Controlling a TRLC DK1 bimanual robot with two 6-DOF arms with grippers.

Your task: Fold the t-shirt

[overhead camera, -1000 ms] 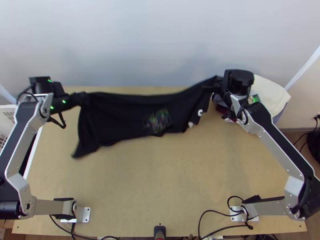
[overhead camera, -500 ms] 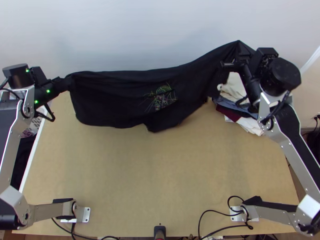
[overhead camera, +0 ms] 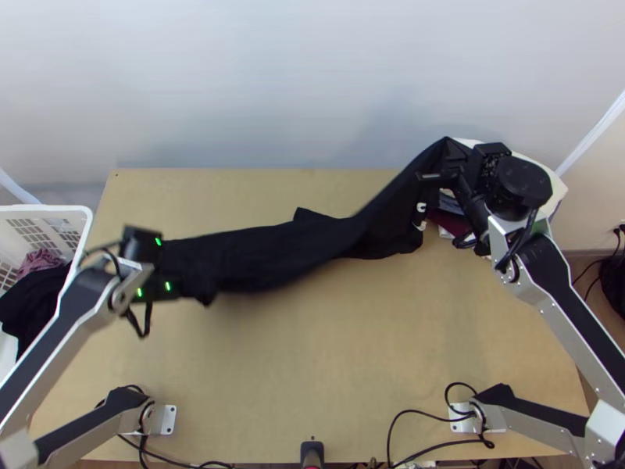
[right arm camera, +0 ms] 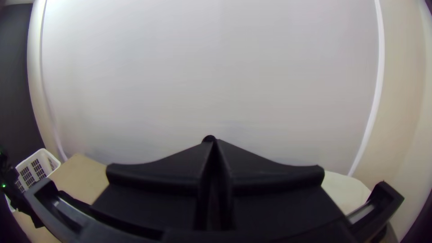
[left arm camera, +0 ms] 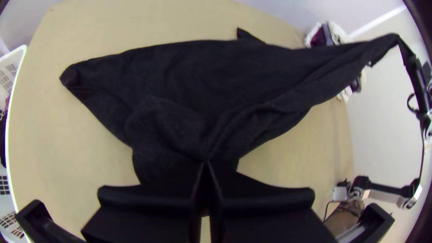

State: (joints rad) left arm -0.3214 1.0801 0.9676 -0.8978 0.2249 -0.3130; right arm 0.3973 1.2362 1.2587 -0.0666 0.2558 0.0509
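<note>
Left arm swung inward, black t-shirt lowered, partly aloft

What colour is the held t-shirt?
The t-shirt is black, seen best in the left wrist view.

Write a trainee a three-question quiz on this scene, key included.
1. True or false: the left claw and the right claw both hold the shirt.
2. What stands beside the table?
a) a chair
b) a basket
c) a bucket
3. Fill in: a pile of clothes lies near the ____ claw.

Key: 1 true; 2 b; 3 right.
</note>
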